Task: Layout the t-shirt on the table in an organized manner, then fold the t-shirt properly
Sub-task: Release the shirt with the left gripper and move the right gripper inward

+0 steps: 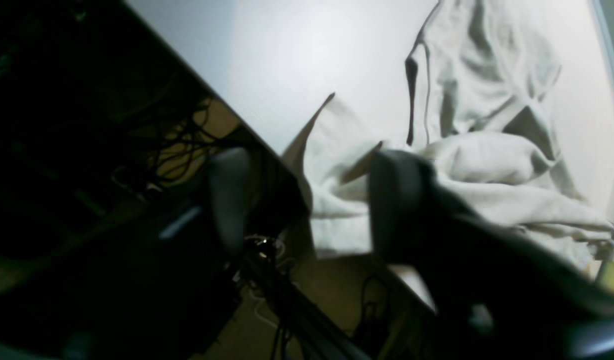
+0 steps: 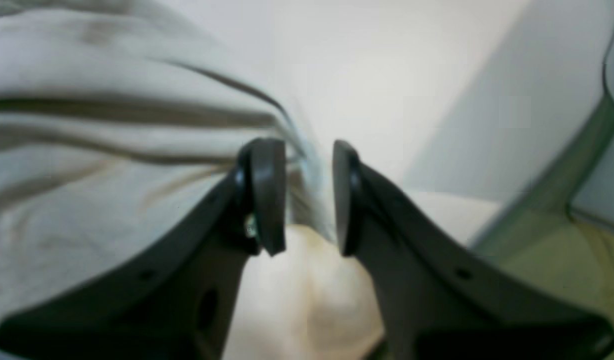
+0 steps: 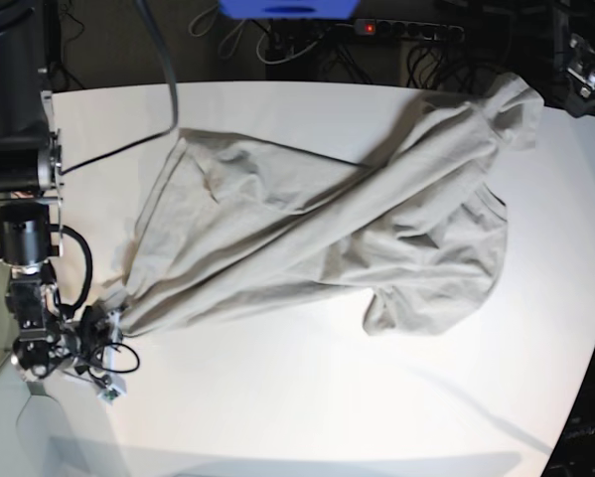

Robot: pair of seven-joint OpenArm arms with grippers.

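Note:
The light grey-beige t-shirt (image 3: 327, 238) lies wrinkled and stretched diagonally across the white table (image 3: 277, 407), from the lower left to the far right corner. My right gripper (image 3: 106, 323) sits at the shirt's lower-left corner. In the right wrist view this gripper (image 2: 307, 197) stands open, and a blurred strip of the t-shirt (image 2: 112, 150) runs through the gap. My left gripper (image 1: 309, 200) is open wide at the table's edge, where a bunched end of the t-shirt (image 1: 487, 165) lies and hangs slightly over. The cloth behind its fingers (image 1: 392, 200) is not pinched.
A power strip (image 3: 406, 28) with a red light and a blue object (image 3: 287, 8) sit beyond the table's far edge. Dark cables (image 1: 177, 135) hang below the table edge near the left gripper. The right arm's base (image 3: 19, 169) stands at the left edge.

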